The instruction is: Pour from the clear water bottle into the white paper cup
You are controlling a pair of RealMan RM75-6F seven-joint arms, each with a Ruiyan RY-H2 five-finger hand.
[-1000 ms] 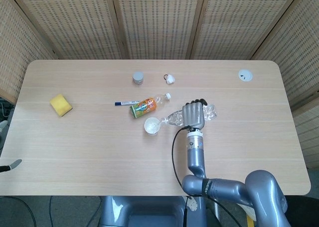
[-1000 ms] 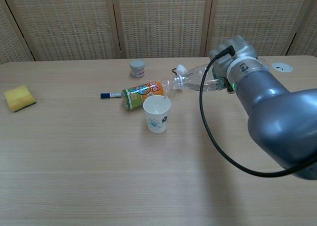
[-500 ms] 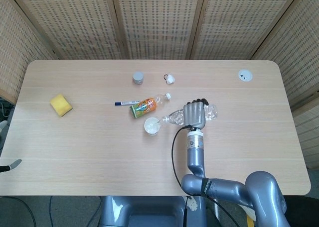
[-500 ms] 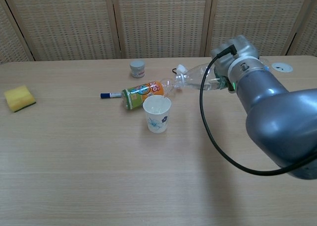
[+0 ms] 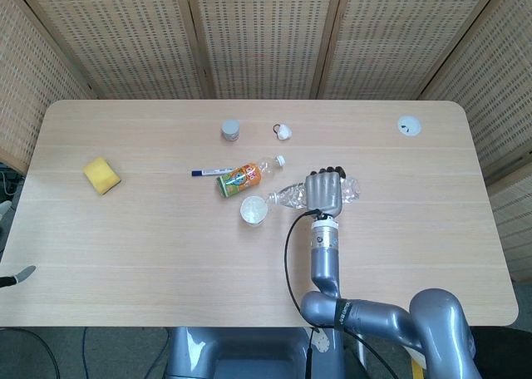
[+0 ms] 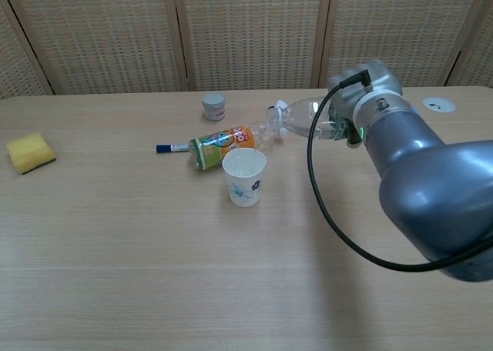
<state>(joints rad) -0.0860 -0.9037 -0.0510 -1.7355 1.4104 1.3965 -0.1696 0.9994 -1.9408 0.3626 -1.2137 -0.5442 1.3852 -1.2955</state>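
My right hand point(image 5: 324, 191) grips the clear water bottle point(image 5: 293, 196) around its middle and holds it roughly level above the table, mouth pointing left. In the chest view the clear water bottle point(image 6: 296, 120) has its neck above and to the right of the white paper cup point(image 6: 245, 176), and my right hand point(image 6: 362, 97) is largely hidden behind the wrist. The white paper cup point(image 5: 253, 209) stands upright with its open top just left of the bottle's mouth. My left hand shows only in part, at the left edge of the head view.
An orange-labelled bottle point(image 5: 239, 178) lies on its side just behind the cup, with a blue pen point(image 5: 213, 172) beside it. A small grey jar point(image 5: 229, 130), a white cap point(image 5: 283, 131), a yellow sponge point(image 5: 101, 174) and a white disc point(image 5: 408, 126) sit farther off.
The bottle has tipped back from a downward slant toward level, and its mouth has drawn up and to the right, away from the cup's rim. The cup stays put.
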